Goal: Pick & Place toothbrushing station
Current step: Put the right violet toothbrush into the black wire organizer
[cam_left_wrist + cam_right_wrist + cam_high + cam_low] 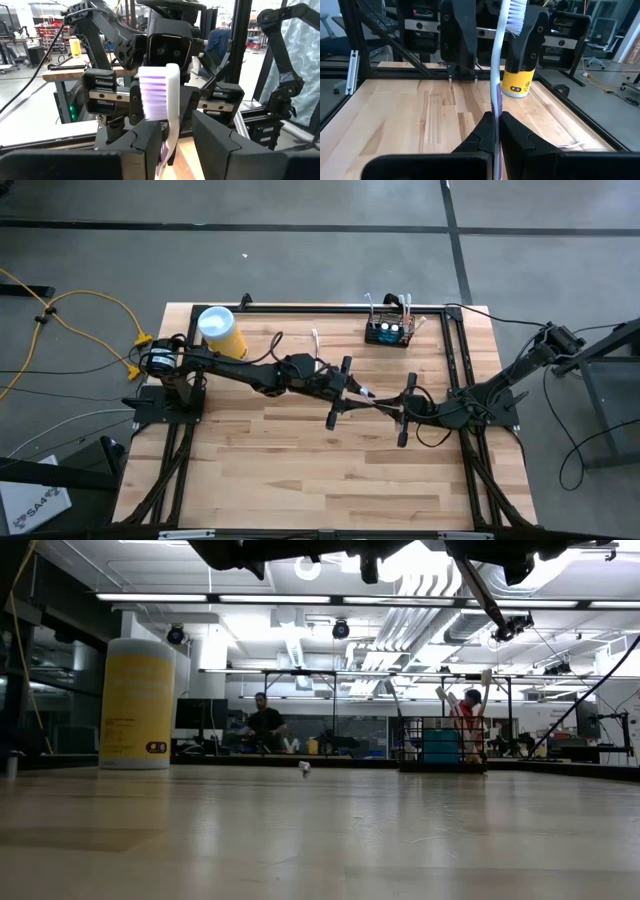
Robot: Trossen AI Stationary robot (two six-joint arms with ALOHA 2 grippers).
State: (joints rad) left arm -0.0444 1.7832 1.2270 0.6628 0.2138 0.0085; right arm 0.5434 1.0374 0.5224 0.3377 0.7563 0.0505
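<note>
I see both arms meeting over the middle of the table (300, 480). The right pincer (497, 122) has its two fingers pressed tight on a toothbrush (496, 75). It holds the thin handle near the bottom end. The brush stands straight up from the fingers, and its white bristles are at the top, far from the pincer.

The left pincer (175, 137) faces the right one, very close. Its two fingers stand a little apart, one on each side of the same toothbrush. The bristle end sticks up from between them. I cannot tell if these fingers squeeze the brush or only stand beside it.

From above, the two pincers are nose to nose, with the brush between them.

The toothbrushing station (389, 331) is a small black wire basket. It sits at the far edge of the table, well apart from both pincers, beyond the spot where they meet and closer to the right arm's side. Some thin things stand up in it, but I cannot tell what they are.

A yellow canister (221, 331) with a white lid stands behind the left pincer, near the left arm's base. Straight ahead of the right pincer, past the other arm, I can see it too.
</note>
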